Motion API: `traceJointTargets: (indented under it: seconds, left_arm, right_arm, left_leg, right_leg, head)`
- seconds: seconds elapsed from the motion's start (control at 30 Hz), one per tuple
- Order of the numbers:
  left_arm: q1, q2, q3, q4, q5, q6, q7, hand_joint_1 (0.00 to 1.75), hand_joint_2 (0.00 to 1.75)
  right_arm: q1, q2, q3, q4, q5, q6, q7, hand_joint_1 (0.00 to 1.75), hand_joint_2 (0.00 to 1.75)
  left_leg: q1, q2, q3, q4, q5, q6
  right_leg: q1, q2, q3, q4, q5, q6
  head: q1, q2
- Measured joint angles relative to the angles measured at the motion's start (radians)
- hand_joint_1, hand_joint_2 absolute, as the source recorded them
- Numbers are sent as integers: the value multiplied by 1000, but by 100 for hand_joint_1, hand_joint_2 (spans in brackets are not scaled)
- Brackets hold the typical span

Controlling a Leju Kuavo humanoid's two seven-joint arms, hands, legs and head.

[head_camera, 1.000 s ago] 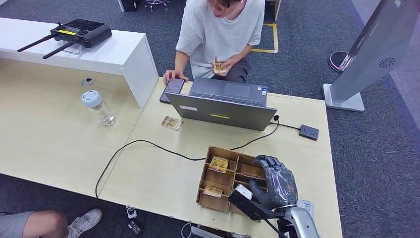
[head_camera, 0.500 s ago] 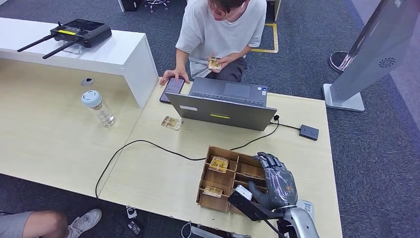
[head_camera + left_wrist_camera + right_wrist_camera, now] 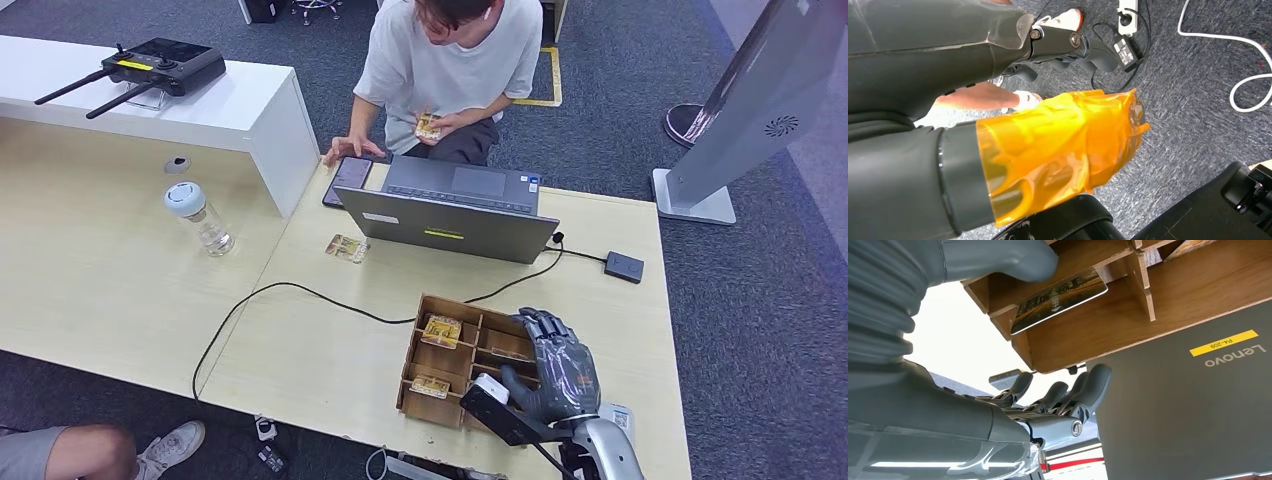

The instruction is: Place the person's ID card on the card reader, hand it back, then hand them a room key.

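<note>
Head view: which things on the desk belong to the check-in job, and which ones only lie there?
Job: wooden compartment box holding patterned cards, black card reader, right hand.

Lying about: grey laptop, clear bottle, black phone, black antenna controller.

Tabletop (image 3: pixel 120 270): pale wood grain. Compartment box (image 3: pixel 420 377): brown wood. Cards in the box (image 3: pixel 441 331): yellow-brown printed pattern. Laptop (image 3: pixel 450 225): dark grey with a yellow label. Right robot hand (image 3: pixel 555 370): dark grey. Left robot hand (image 3: pixel 1063 150): covered in translucent orange film. Carpet (image 3: pixel 760 300): dark blue-grey. Person's shirt (image 3: pixel 450 70): white.
</note>
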Motion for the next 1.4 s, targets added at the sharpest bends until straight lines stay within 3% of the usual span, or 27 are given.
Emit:
traceJointTargets:
  seconds: [1.4]
  left_arm:
    - [1, 0, 0, 0, 14, 11, 0, 0, 0]
  right_arm:
    - [49, 0, -6, -68, 27, -8, 3, 47, 175]
  left_leg:
    - [0, 0, 0, 0, 0, 0]
  right_leg:
    - [0, 0, 0, 0, 0, 0]
  head:
    - [0, 0]
